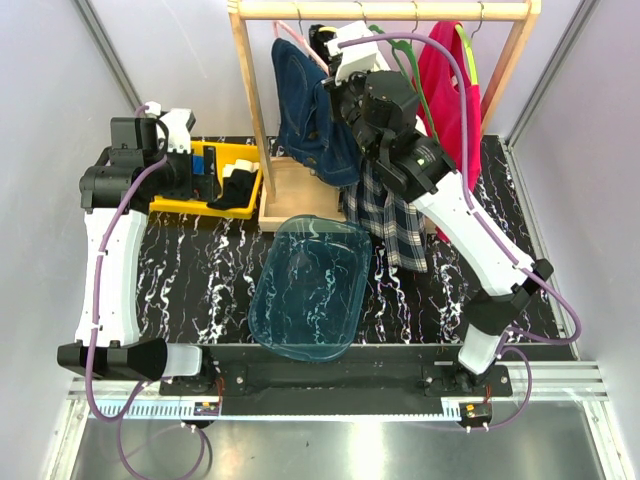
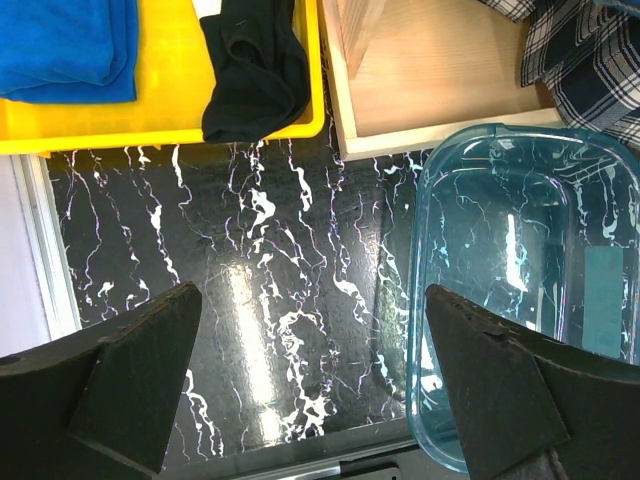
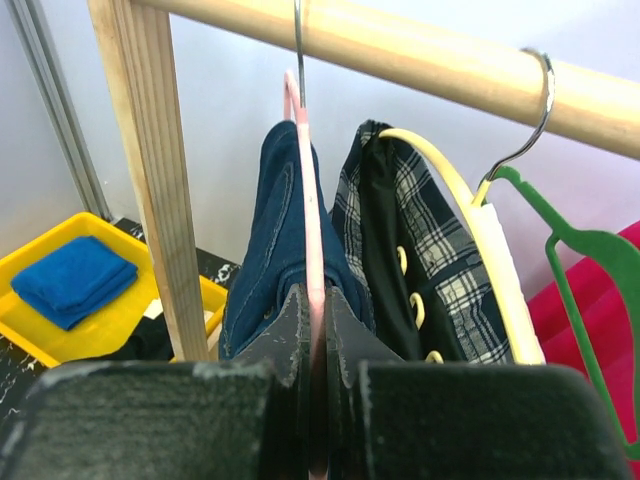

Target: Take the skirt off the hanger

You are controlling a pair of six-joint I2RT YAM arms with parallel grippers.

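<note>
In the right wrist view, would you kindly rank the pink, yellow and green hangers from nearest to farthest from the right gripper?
1. Pink hanger, centre, clamped in the right gripper.
2. Yellow hanger, just right.
3. Green hanger, far right.

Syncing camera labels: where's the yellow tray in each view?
Top external: yellow tray left of centre, beside the wooden rack.
Left wrist: top left, rack's base to its right.
Right wrist: bottom left, behind the rack's post.
Shared landmark: the wooden rack.
</note>
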